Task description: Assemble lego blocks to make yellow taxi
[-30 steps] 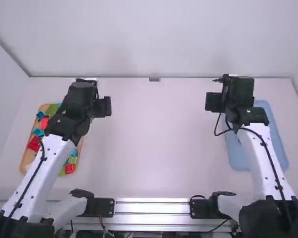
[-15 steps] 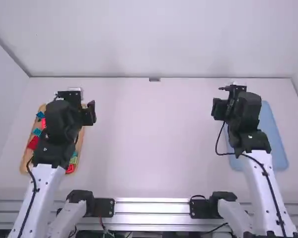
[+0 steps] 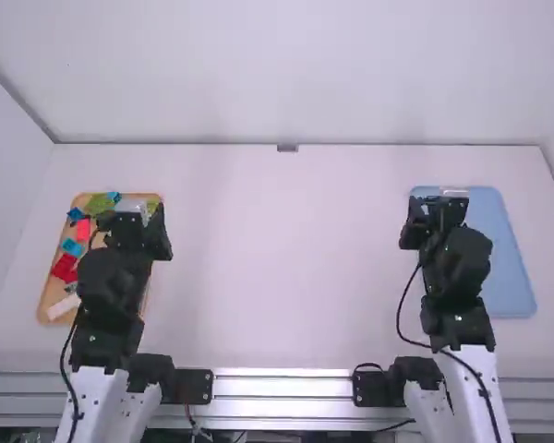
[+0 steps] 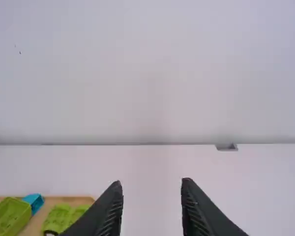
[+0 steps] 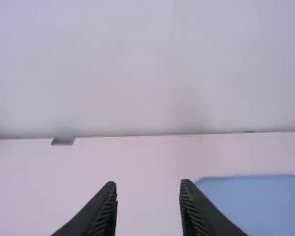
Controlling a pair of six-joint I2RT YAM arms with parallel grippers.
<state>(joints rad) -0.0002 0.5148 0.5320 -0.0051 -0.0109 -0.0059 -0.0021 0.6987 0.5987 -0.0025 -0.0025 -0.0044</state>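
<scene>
Farther from the back wall [image 3: 277,74] now, left gripper [image 3: 129,227] and right gripper [image 3: 441,218] have both retreated, their fingers closing.

Arms [image 3: 108,295]: 2
Tan tray [image 3: 52,288]: 1
Blue tray [image 3: 506,268]: 1
Lego blocks [image 3: 65,268]: at least 7 (partly covered; exact count unclear)

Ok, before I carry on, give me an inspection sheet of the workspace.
Surface: white table, no spill or damage seen
Job's things: red block, blue block and others on the wooden tray; blue tray on the right
Clutter: nothing seen
Grippers: left tool and right tool closing, holding nothing
Cables: black cable bows out beside the right arm
Surroundings: white wall behind the table
</scene>
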